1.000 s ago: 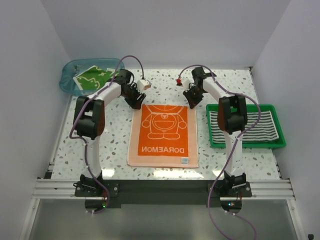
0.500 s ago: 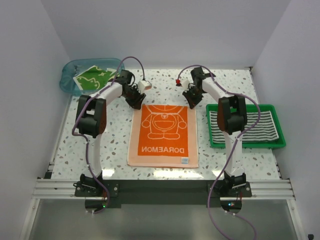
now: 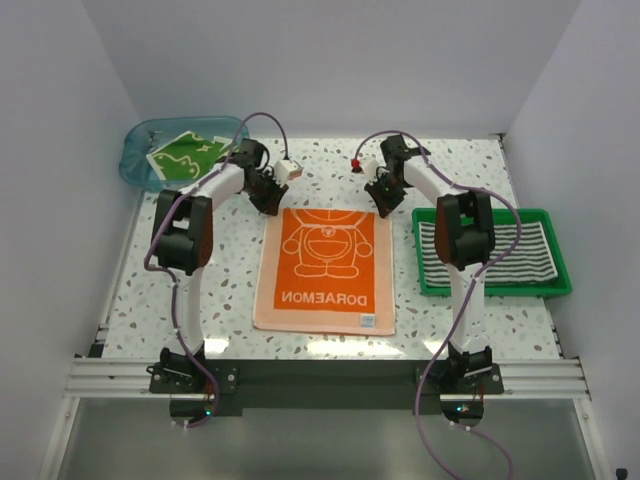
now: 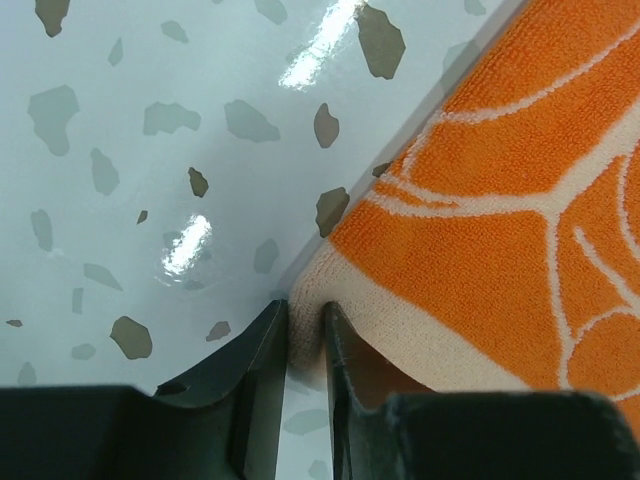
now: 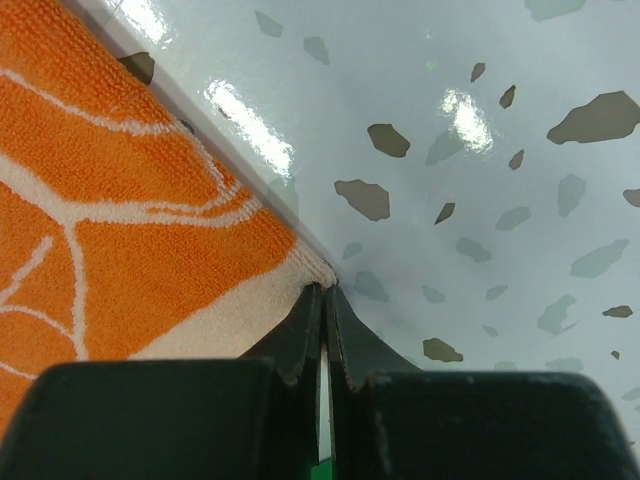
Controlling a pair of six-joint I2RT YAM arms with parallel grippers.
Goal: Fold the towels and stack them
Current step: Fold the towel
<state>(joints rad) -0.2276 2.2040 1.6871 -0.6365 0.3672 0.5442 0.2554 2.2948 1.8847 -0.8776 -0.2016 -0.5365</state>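
Orange cartoon-printed terry towel (image 3: 326,268) flat on speckled bench (image 3: 230,280) | left fingers (image 4: 262,370) nearly closed around far-left corner | right fingers (image 5: 300,335) clamp far-right corner, likely for folding

You see two white arms with black joints, purple cables looping along each, and black end effector fingers (image 4: 262,370) at both wrists.
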